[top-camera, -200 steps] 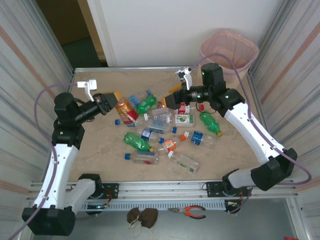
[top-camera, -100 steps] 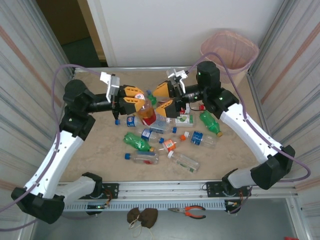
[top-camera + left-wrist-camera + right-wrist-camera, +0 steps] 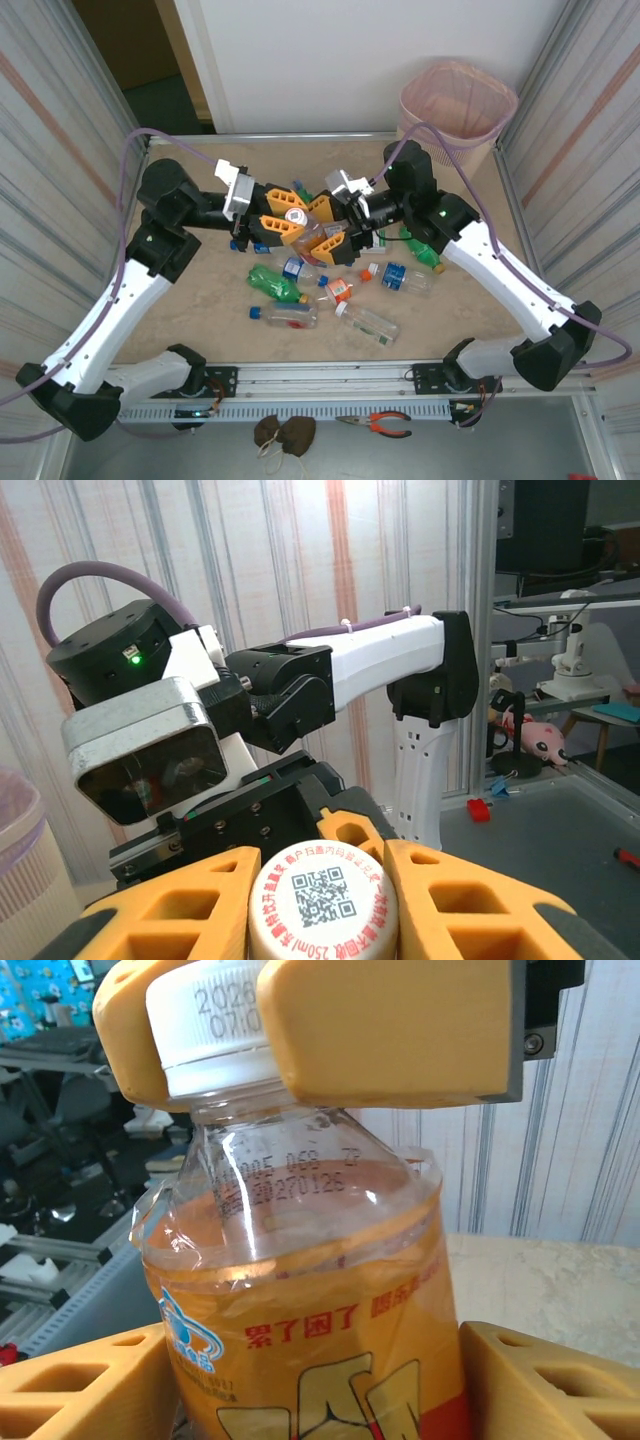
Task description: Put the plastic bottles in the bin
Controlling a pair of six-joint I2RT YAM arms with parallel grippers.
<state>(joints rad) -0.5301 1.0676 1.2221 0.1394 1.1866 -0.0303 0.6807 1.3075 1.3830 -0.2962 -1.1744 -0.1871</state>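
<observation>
L claw (image 3: 290, 214) pinched orange-label bottle (image 3: 306, 237) by cap; R claw (image 3: 323, 230) straddled its body, grip unclear. Prob. handover toward bin (image 3: 458, 100).

Orange-handled metal pliers (image 3: 375, 424) and 2 brown rounded lumps (image 3: 283, 432) lie side by side on the grey ledge (image 3: 500, 445), well apart from the right gripper (image 3: 327, 228), toward its arm's base
</observation>
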